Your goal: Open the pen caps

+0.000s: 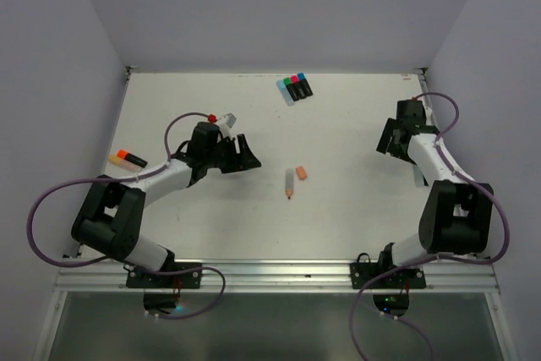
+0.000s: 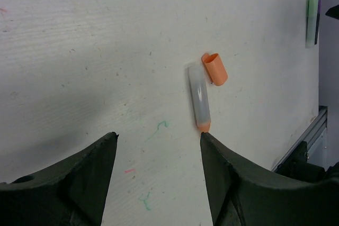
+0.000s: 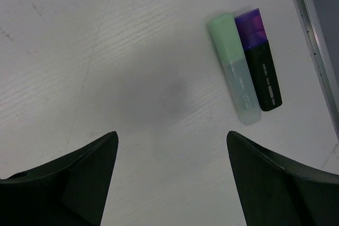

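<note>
A loose orange pen cap (image 1: 303,173) (image 2: 215,69) lies on the white table beside its pale uncapped pen body (image 1: 289,183) (image 2: 199,99). My left gripper (image 1: 241,154) (image 2: 159,136) hovers open just left of them, empty, its right fingertip close to the pen's orange tip. My right gripper (image 1: 385,141) (image 3: 172,133) stands open and empty at the table's right side. Ahead of it lie a pale pen with a green cap (image 3: 225,33) and a black pen with a purple cap (image 3: 253,27), side by side; this pair (image 2: 312,20) also shows at the left wrist view's far right edge.
Several capped pens (image 1: 294,88) lie in a row at the back centre. An orange-capped black pen (image 1: 127,158) rests near the left edge. The table's metal rail (image 3: 312,41) runs close beside the purple-capped pen.
</note>
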Tool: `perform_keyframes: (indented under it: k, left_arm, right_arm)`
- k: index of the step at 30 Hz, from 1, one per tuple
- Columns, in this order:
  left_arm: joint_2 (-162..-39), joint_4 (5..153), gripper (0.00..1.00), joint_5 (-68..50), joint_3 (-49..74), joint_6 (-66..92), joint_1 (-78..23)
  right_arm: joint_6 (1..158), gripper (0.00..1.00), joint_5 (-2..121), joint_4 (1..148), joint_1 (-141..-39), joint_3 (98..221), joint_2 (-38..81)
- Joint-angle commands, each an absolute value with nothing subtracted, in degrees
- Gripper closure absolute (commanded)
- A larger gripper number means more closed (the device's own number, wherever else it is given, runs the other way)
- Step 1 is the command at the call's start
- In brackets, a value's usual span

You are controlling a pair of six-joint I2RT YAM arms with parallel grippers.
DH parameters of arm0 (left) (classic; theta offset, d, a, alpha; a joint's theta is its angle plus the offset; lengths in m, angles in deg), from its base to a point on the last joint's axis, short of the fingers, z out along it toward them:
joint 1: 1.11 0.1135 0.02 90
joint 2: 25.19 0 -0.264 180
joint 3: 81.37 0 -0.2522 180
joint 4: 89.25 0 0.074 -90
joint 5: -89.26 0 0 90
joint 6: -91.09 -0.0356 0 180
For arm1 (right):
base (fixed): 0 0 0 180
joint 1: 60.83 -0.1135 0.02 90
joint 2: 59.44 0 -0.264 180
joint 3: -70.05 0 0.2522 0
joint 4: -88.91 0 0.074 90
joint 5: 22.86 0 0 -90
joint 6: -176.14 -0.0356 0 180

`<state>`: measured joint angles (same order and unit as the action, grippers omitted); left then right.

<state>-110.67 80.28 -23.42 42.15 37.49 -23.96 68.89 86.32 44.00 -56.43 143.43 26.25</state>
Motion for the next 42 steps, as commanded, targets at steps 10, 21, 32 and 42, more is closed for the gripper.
perform_keyframes:
  k: [10,21,32,42]
  left_arm:
    - [-113.7,77.43,0.33,-22.36,37.23,36.16,-26.25]
    - [-115.37,77.7,0.34,-22.72,36.62,36.51,-27.56]
    - [-114.67,77.08,0.34,-22.28,36.62,35.37,-27.48]
    - [-114.67,77.08,0.34,-22.71,36.53,34.84,-27.56]
  right_arm:
    - [70.23,0.14,89.12,50.02,-49.85,141.3,31.44]
    - [71.64,0.15,88.06,51.51,-47.04,141.29,35.75]
    - [71.82,0.16,86.74,52.39,-47.03,142.79,38.91]
    - [72.43,0.18,87.27,53.09,-46.95,143.32,42.78]
